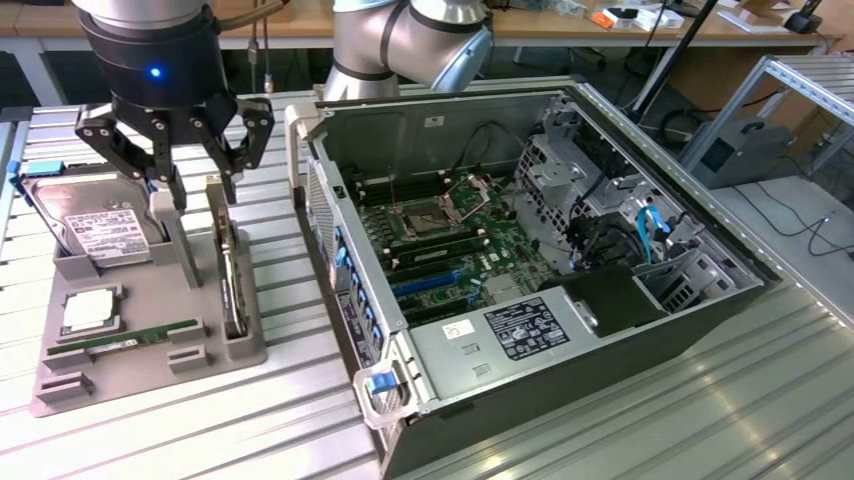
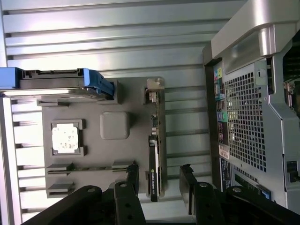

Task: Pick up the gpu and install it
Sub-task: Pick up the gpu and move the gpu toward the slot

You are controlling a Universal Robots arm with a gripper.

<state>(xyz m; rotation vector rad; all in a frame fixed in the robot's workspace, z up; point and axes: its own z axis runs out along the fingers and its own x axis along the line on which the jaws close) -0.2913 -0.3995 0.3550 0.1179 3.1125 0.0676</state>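
Gripper [image 1: 198, 180]: partly open and empty. It hung above the holder [image 1: 147, 385], over the side nearest the case.
Gpu [image 1: 230, 270]: stood on its long edge in a slot of the holder, on the side nearest the case [image 1: 534, 250]. It had not been lifted.
Wrist check: the gripper [image 2: 159, 168] had one finger on each side of the gpu [image 2: 154, 154] and looked lined up with it. No contact was seen.
Neighbours: the hard drive [image 1: 94, 225] was propped at the holder's opposite side, well apart from the gpu. The holder lay flat on the slatted tabletop [image 1: 641, 420].
Weight, judged: light, with the silvery bracket end probably a little heavier.
Stiffness, judged: a rigid board that would not flex in a pinch.
Fragility, judged: high. The faces carry small parts and the lower edge carries contacts, so a hard squeeze or a scrape could do damage.
Surface, judged: smooth, flat faces that could slip under a weak grip.
Hold point, judged: the top edge near mid-length, pinched across the thin width and kept clear of the bracket.
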